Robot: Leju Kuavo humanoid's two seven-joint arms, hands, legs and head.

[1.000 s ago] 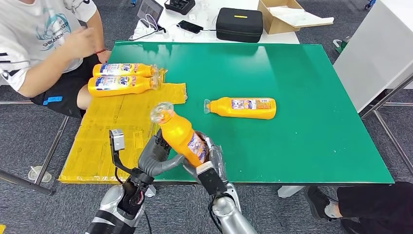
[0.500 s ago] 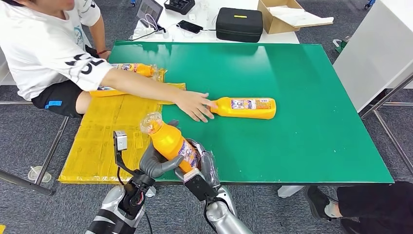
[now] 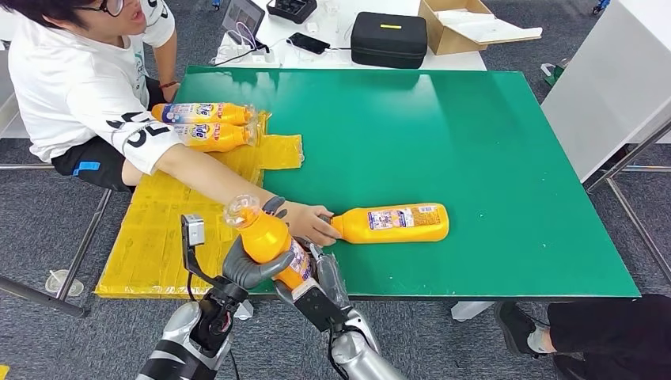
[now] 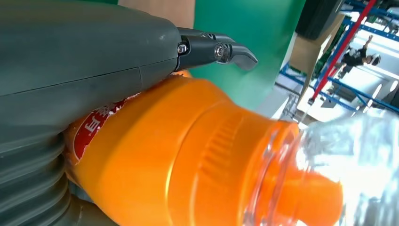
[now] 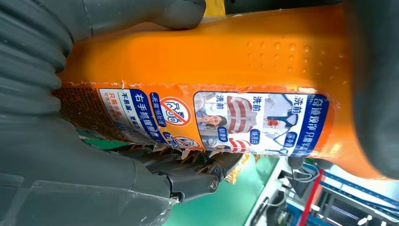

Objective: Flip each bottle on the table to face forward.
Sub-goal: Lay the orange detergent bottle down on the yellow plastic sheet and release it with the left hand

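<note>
Orange detergent bottle (image 3: 273,244) is held by both hands at the near edge of the green surface (image 3: 490,142), clear cap tilted up and away to the left; left hand (image 3: 249,265) wraps its upper body, right hand (image 3: 320,281) grips its labelled lower body; a second orange bottle (image 3: 392,223) lies flat just beyond, a person's hand (image 3: 310,222) at its neck; two more bottles (image 3: 207,125) lie on the yellow sheet (image 3: 170,229) at the far left; the right half stands open.
</note>
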